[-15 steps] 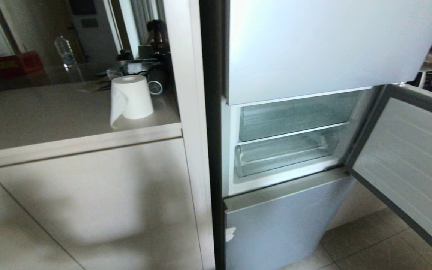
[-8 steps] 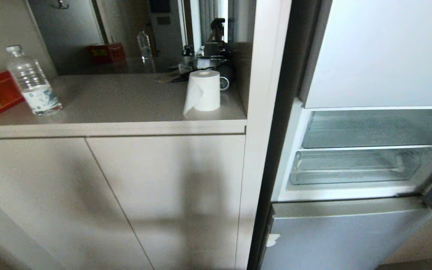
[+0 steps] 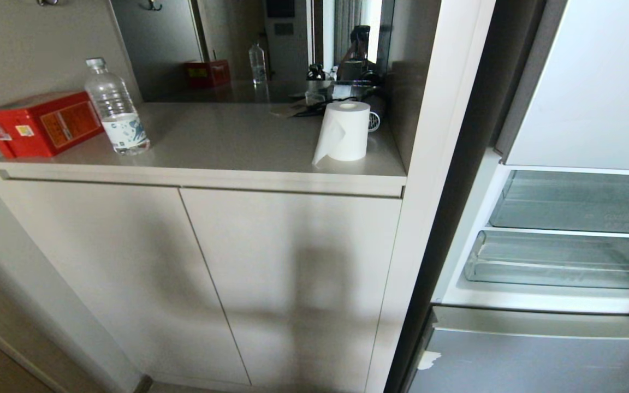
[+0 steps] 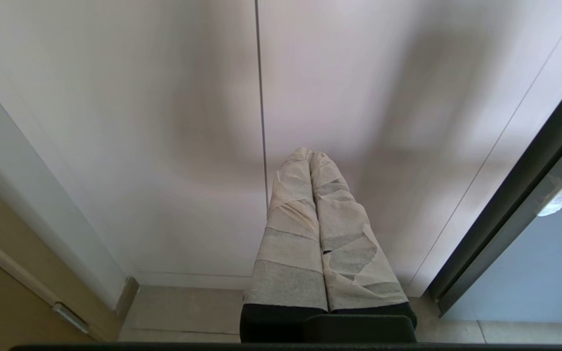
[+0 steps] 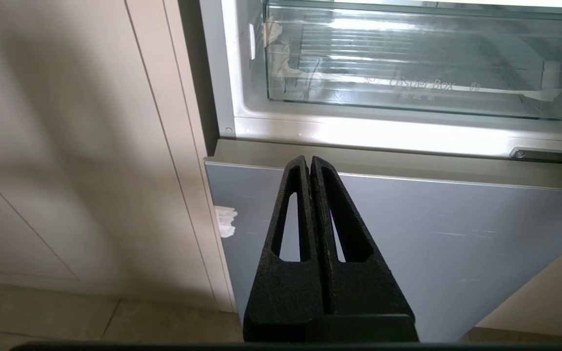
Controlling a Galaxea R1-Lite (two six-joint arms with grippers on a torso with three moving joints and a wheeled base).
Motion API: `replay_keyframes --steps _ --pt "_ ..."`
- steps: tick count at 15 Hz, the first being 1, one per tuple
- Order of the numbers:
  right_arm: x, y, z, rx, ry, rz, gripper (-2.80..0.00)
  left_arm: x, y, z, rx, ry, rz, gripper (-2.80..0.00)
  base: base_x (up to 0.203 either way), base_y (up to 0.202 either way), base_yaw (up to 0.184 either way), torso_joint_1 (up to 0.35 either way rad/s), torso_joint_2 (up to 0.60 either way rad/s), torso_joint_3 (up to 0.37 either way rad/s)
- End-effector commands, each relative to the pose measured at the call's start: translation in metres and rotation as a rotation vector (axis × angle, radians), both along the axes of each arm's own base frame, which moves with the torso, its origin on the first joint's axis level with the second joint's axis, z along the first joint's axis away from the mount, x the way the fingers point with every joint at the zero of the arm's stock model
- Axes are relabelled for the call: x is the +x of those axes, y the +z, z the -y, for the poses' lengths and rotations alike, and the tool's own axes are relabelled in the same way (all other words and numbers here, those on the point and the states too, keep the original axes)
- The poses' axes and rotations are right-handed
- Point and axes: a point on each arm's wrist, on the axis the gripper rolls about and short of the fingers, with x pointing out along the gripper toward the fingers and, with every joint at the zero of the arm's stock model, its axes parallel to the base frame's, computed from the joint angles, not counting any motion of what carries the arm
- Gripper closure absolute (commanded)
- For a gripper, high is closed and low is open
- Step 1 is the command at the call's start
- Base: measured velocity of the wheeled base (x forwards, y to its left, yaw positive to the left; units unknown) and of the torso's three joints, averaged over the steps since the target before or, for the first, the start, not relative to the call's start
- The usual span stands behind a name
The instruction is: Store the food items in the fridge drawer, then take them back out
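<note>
The drawer [image 3: 560, 262] sits pushed in, low in the open fridge [image 3: 593, 98] at right; no food is visible. Both the left gripper [image 4: 311, 155] and right gripper [image 5: 309, 160] are closed and empty. With closed fingers, a pull on the drawer lip may slip.

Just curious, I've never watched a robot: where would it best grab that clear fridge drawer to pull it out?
Probably by the moulded front lip of the fridge drawer, coming straight from the front. The drawer sits pushed in under a shelf, so only its front edge is exposed.
</note>
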Motion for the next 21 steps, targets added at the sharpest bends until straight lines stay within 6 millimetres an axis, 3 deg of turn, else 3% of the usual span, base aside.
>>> replay_keyframes --steps 1,8,21 --pt "0.0000 0.0000 0.0000 0.000 0.000 0.000 0.00 0.0000 -0.0001 0.0000 0.000 0.000 0.000 0.00 0.000 0.000 0.000 0.000 0.00 0.000" --pt "0.0000 0.0000 0.0000 0.000 0.002 0.000 0.00 0.0000 -0.0001 0.0000 0.000 0.000 0.000 0.00 0.000 0.000 0.000 -0.010 0.02 0.013" --pt "0.0000 0.0000 0.0000 0.000 0.000 0.000 0.00 0.0000 -0.0001 0.0000 0.000 0.000 0.000 0.00 0.000 0.000 0.000 -0.183 0.39 0.207"
